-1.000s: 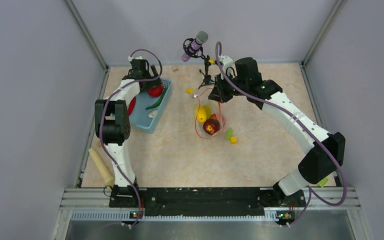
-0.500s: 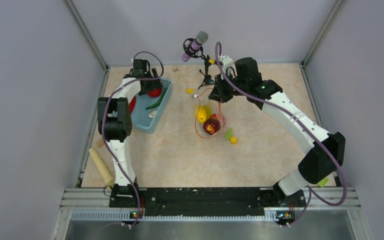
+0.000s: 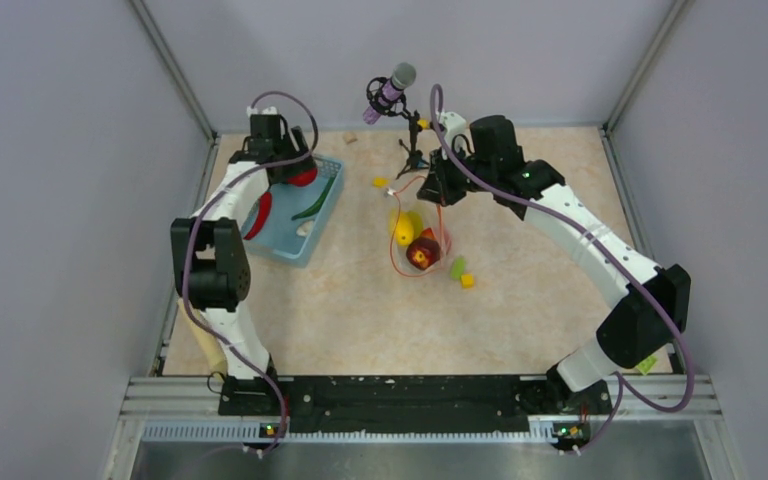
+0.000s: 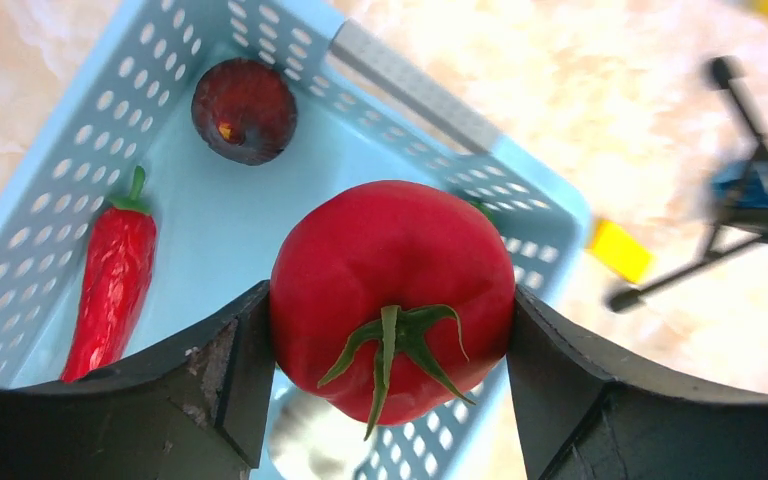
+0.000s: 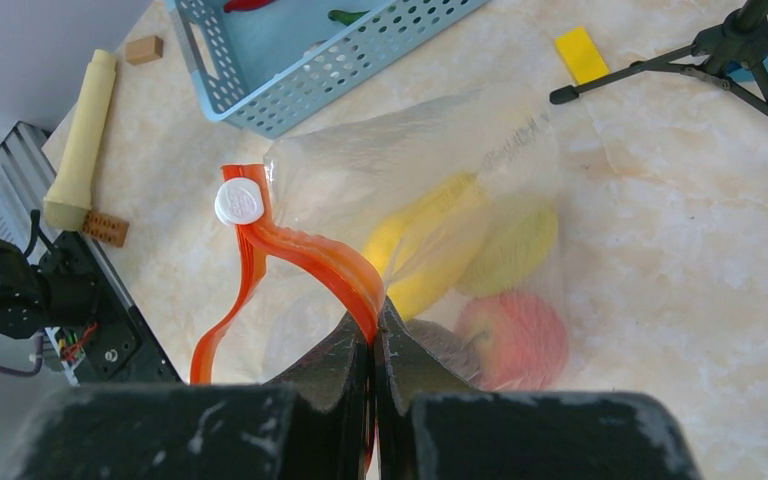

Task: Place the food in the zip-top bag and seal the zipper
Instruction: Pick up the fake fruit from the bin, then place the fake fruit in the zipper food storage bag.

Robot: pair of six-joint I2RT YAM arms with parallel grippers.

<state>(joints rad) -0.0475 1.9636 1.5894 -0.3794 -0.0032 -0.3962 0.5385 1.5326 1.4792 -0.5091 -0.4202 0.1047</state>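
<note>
Left end effector point(image 4: 390, 345) gripping tomato point(image 4: 390, 270), stem facing wrist camera

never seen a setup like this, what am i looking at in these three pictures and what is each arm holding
These are two robot arms bolted to the near edge of a table, each ending in a two-finger gripper. The wide picture comes from a fixed camera above; the other two come from cameras on the wrists, so the black shapes at the bottom are the fingers. The left gripper has its fingers against both sides of a red tomato over a light-blue basket, where a red chili and a dark round fruit lie. The right gripper is pinched shut on the orange zipper of a clear bag, holding that edge up. Inside are a banana and a reddish fruit.
</note>
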